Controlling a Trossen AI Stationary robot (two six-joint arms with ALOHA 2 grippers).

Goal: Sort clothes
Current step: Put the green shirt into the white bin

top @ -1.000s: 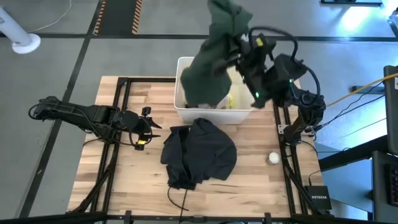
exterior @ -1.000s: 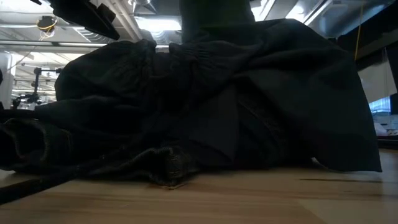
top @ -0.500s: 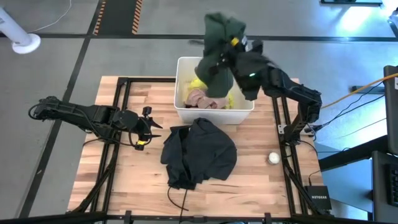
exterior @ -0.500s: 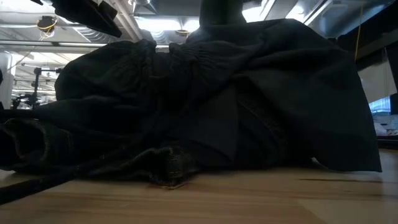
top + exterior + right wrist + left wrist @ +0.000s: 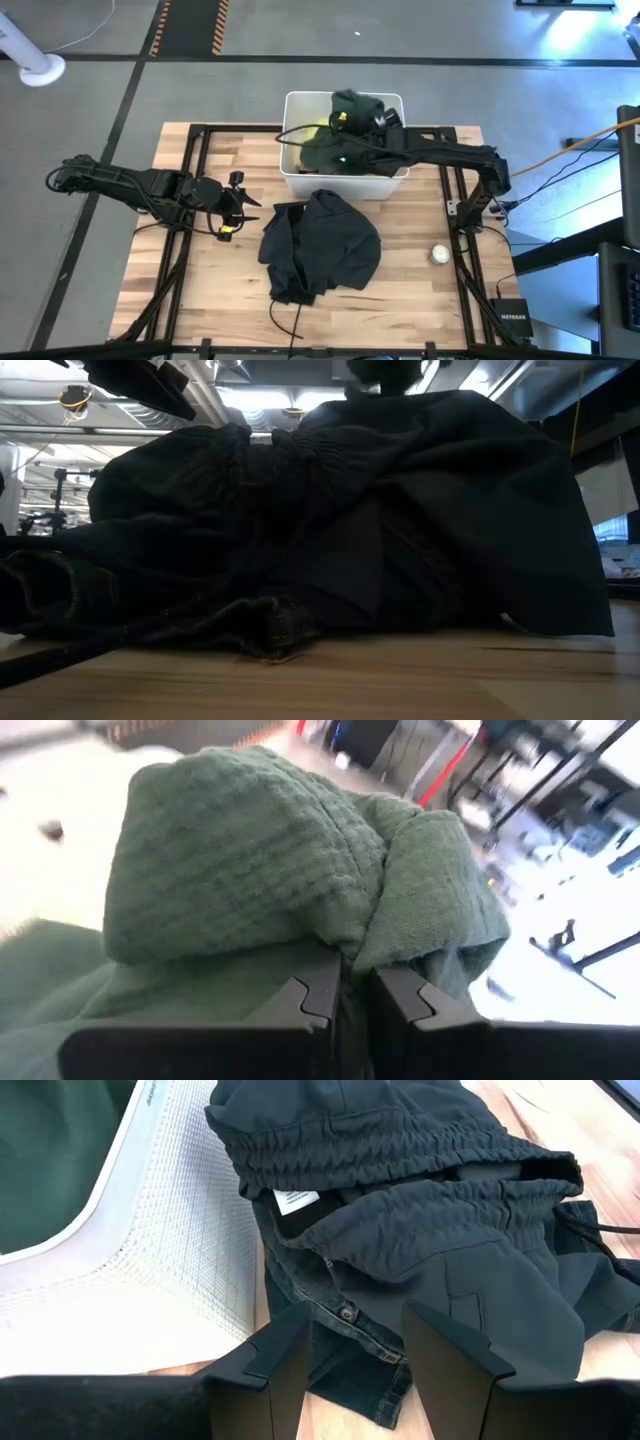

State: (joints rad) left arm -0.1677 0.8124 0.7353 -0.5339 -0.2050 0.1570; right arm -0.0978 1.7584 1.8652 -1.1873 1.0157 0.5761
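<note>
My right gripper (image 5: 346, 118) reaches over the white bin (image 5: 296, 176) and is shut on a dark green garment (image 5: 335, 148). That garment lies bunched inside the bin over a neon yellow piece (image 5: 313, 131). A pile of black and charcoal clothes (image 5: 322, 245) rests on the table just in front of the bin, and it fills the low view (image 5: 350, 530). My left gripper (image 5: 240, 205) stands open left of this pile. In its wrist view the gripper (image 5: 365, 1370) has nothing between its fingers and looks onto the pile's elastic waistband (image 5: 400, 1150). My right gripper pinches a bunched fold of the dark green garment (image 5: 345, 942) between its two fingers, several layers thick. The cloth bulges up over the fingertips (image 5: 310, 992). The fingers come from the table's right, slanting downward. The rest of the garment lies slack in the bin.
A small white ball (image 5: 440, 254) lies on the wood at the right. A drawstring (image 5: 288, 322) trails from the pile toward the near edge. Bare tabletop lies at the near left and near right.
My right gripper has come down from high above the bin and turned, lowering the green garment into the bin. The garment, which hung long and clear above the bin, now lies lowered and bunched inside it, covering most of the yellow piece.
</note>
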